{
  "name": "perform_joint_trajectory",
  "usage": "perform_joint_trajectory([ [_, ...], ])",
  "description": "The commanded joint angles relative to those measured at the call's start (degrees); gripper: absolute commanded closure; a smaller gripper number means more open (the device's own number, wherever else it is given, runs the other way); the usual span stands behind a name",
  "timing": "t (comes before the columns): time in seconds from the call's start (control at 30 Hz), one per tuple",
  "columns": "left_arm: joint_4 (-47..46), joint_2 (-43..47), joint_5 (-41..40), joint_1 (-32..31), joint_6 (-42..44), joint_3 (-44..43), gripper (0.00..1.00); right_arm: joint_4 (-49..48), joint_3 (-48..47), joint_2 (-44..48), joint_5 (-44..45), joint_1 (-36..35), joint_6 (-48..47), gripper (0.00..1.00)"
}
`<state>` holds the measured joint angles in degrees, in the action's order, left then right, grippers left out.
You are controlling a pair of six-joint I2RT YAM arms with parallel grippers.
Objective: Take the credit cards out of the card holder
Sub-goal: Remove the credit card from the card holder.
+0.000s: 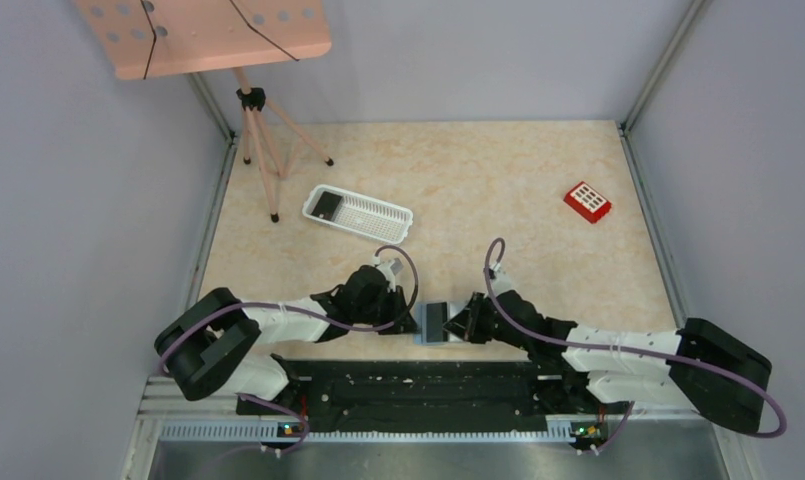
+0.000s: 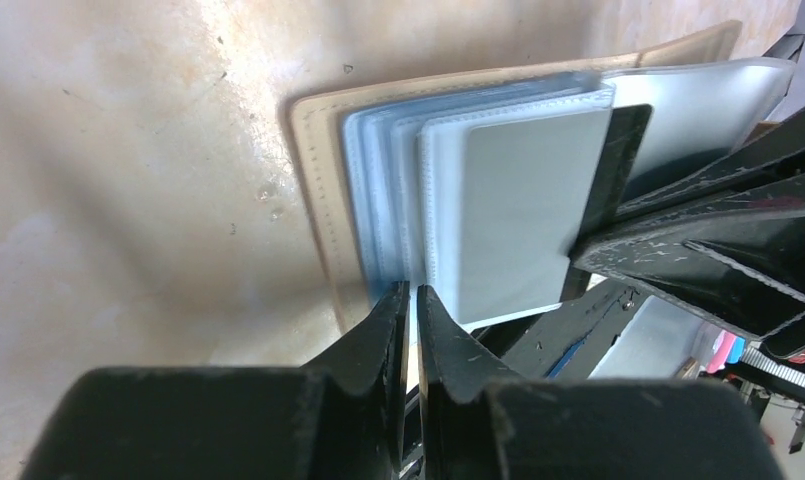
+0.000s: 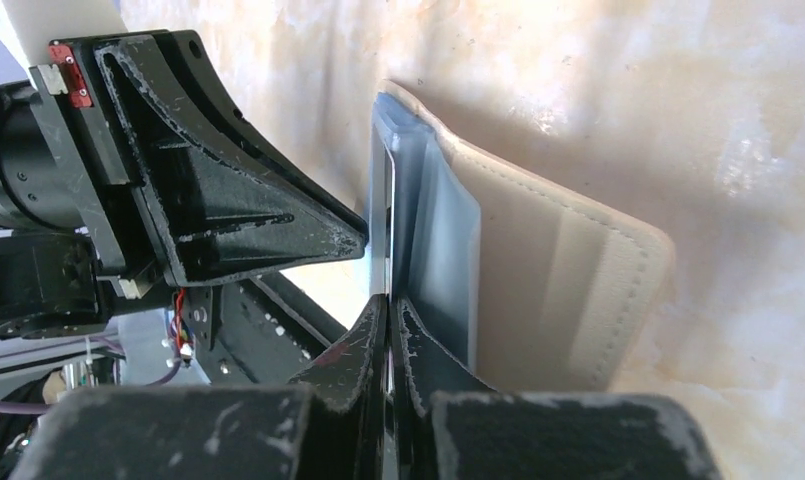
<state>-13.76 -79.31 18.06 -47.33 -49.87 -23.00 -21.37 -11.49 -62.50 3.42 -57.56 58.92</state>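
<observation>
The card holder (image 1: 435, 322) lies open on the table between my two grippers. In the left wrist view its beige cover (image 2: 323, 190) holds blue-clear plastic sleeves (image 2: 388, 190); a grey card (image 2: 528, 200) sits in the top sleeve. A black card (image 2: 626, 150) sticks out of its right side. My left gripper (image 2: 410, 292) is shut on the near edge of the sleeves. My right gripper (image 3: 389, 303) is shut on the thin edge of a card beside the sleeves (image 3: 438, 230) and the cover (image 3: 568, 280). The left gripper's fingers (image 3: 268, 215) show opposite it.
A white slotted basket (image 1: 378, 215) with a dark card (image 1: 327, 206) in it stands behind the left arm. A red box with white squares (image 1: 587, 201) lies at the right. A pink tripod (image 1: 263, 140) under a pink board stands at the back left.
</observation>
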Motion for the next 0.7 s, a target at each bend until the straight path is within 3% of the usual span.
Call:
perform_joint_trajectory([
  [0.0,1.69,-1.05,-2.04,-0.13,1.02,-0.51,0.87,3.94,0.97,5.27,2.02,1.08,-1.88,1.00],
  [0.13,1.53,-1.34,-1.94,-0.13,0.96,-0.55,0.86,3.26,2.08,7.05,1.32,1.20,-2.03,0.95],
  [0.2,1.31,-1.20,-1.98,-0.13,0.91,-0.48,0.86,1.75,2.95,7.30,0.53,1.22,-1.92,1.00],
  [0.37,1.61,-0.66,-1.90,-0.13,0.73,-1.08,0.86,-0.28,3.95,7.29,-0.31,1.39,-1.10,1.00],
  [0.67,4.13,1.96,-2.54,-0.14,1.32,-2.11,0.84,24.40,-2.16,19.93,9.23,1.92,0.31,1.00],
])
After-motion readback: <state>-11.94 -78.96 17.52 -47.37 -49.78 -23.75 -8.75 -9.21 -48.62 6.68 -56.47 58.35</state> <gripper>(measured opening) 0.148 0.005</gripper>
